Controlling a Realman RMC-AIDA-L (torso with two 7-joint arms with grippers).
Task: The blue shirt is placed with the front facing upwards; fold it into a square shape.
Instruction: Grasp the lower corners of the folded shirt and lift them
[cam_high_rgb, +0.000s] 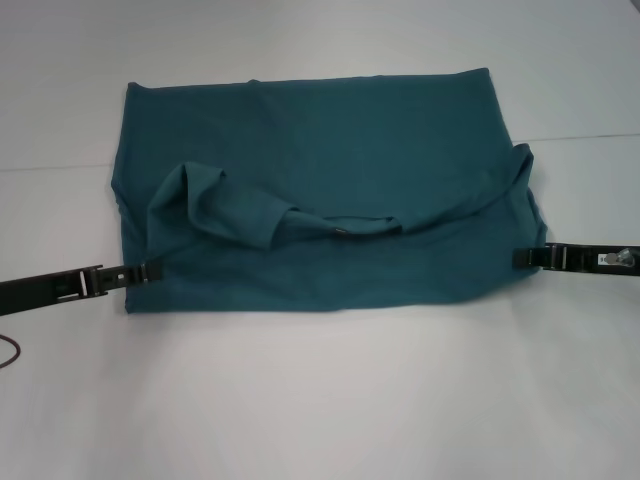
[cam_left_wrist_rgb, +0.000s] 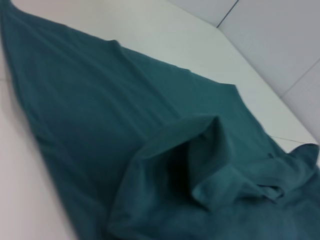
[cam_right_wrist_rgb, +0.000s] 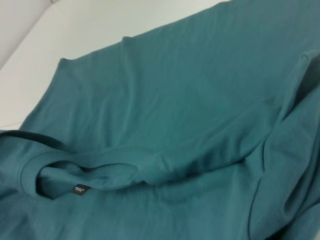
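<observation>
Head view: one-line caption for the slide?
Blue shirt partly folded on the white table, left gripper and right gripper low at its opposite side edges.

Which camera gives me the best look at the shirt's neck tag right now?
The right wrist view: the neck tag shows as a small black label inside the collar of the blue shirt. The head view shows only a dark speck at the collar; the left wrist view shows none.

Blue shirt (cam_high_rgb: 330, 200) lettering hidden; left tool open, right tool's grip indiscernible.
</observation>
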